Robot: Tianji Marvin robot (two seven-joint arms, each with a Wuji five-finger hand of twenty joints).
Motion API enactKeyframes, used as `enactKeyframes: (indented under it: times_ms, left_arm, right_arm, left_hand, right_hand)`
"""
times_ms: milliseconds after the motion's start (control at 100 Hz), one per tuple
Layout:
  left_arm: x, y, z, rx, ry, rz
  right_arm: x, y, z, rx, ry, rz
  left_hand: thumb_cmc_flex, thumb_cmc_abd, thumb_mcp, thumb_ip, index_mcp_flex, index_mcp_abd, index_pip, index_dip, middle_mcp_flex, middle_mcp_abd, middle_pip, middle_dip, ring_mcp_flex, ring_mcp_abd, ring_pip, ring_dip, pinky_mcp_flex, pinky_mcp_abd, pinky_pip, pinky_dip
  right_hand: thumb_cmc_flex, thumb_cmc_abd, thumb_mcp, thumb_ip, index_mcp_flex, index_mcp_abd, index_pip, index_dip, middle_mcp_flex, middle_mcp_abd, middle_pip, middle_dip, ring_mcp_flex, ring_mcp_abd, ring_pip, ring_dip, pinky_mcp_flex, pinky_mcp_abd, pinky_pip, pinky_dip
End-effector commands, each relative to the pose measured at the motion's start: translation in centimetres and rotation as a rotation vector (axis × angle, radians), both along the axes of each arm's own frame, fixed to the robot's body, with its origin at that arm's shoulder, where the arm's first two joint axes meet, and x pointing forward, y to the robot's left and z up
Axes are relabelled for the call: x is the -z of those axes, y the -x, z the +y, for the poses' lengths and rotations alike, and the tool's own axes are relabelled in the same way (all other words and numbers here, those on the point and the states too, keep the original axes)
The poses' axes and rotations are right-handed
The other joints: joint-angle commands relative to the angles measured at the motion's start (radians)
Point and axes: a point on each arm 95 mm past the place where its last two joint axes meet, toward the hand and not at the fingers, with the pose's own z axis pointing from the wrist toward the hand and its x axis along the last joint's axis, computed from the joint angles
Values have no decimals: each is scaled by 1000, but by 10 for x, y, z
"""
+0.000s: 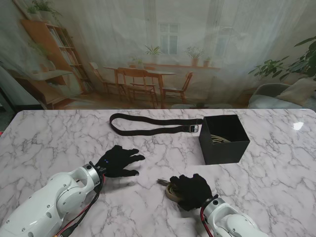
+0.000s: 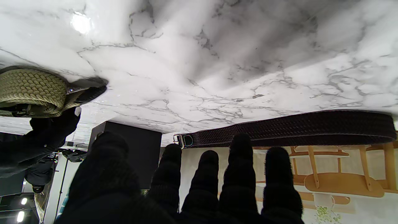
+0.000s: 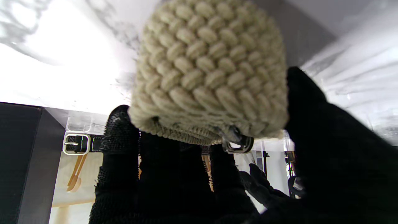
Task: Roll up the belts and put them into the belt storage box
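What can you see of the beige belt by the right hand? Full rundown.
The beige belt is woven from thick cream cord in a braided, basket-like pattern. It is coiled into a compact roll lying on the marble table, nearer to me than the black box. A metal buckle piece and a dark leather-like tip stick out of the roll. The right hand is closed around it, fingers wrapping the coil. Nothing else touches it.

Right hand (image 1: 191, 191) grips beige belt (image 1: 170, 190); left hand (image 1: 118, 161) empty.

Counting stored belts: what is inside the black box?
In the black box, part of a light coiled belt shows against its left wall. The near wall hides the remaining floor.
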Motion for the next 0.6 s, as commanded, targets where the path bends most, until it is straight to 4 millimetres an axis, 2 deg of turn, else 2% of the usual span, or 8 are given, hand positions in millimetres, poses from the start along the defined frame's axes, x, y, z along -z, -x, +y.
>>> enactKeyframes:
  times_ms: [0,50,90,150,180,350,590]
  left_arm:
    - [2,0,-1,2,-9,14]
    - [2,0,-1,3,-9,14]
    - [2,0,-1,3,-9,14]
    - [2,0,-1,2,-9,14]
    - [2,0,-1,2,-8,14]
    - [1,0,0,-4,-6,10]
    - [0,0,5,-16,-2,-3]
  right_arm:
    - [-2,2,1,-2,-16,-14]
    - [-4,2,1,0,-26,-23]
    - [-6,2,1,1,-36,-29]
    - [-9,2,1,4,-56,-40]
    - [-11,2,1,4,-61,-46]
    - [-28,1,-4,5,-92,-80]
    - [-70,-7,-21,-33,-92,-193]
  left_hand:
    - [10,30,-27,-16,-16,10,-6,5,-40,3,-11,5,-13,1,1,0,-17,16,11,7]
    - [10,30,-27,-16,-14,10,-6,5,-41,4,-11,5,-12,2,2,1,-18,16,11,7]
    - [10,31,-27,-16,-15,9,-6,5,-40,4,-11,5,-13,2,2,0,-17,16,12,7]
    - [11,31,-26,-16,-15,9,-6,5,-40,3,-11,5,-13,0,1,0,-18,16,12,7]
    - [11,31,-26,-16,-15,11,-5,5,-41,4,-11,5,-14,0,1,0,-18,15,11,7]
    - [9,30,-27,-16,-13,9,-5,5,-39,3,-10,5,-14,1,1,0,-18,16,11,7]
    - [10,32,-26,-16,-12,9,-4,6,-40,3,-11,5,-14,1,1,0,-18,15,11,7]
  right_hand:
    - [197,52,120,18,89,-89,193,108,78,-86,107,56,71,-184,144,43,24,-28,33,4]
    - [219,56,108,14,100,-145,282,159,106,-96,108,59,90,-193,154,42,44,-28,42,0]
    - [233,62,99,14,108,-204,390,99,138,-111,113,65,113,-204,166,49,65,-27,56,-9]
    - [250,72,100,17,123,-260,472,87,173,-123,127,64,145,-213,182,60,95,-18,72,-10]
    - [259,74,99,19,136,-279,512,58,192,-125,129,62,161,-214,185,62,111,-14,79,-14]
    - [273,55,127,20,218,-335,548,40,262,-125,125,48,222,-208,189,64,180,13,113,-16]
    - [271,46,137,17,244,-342,552,33,273,-119,115,47,235,-208,171,68,198,14,110,-27]
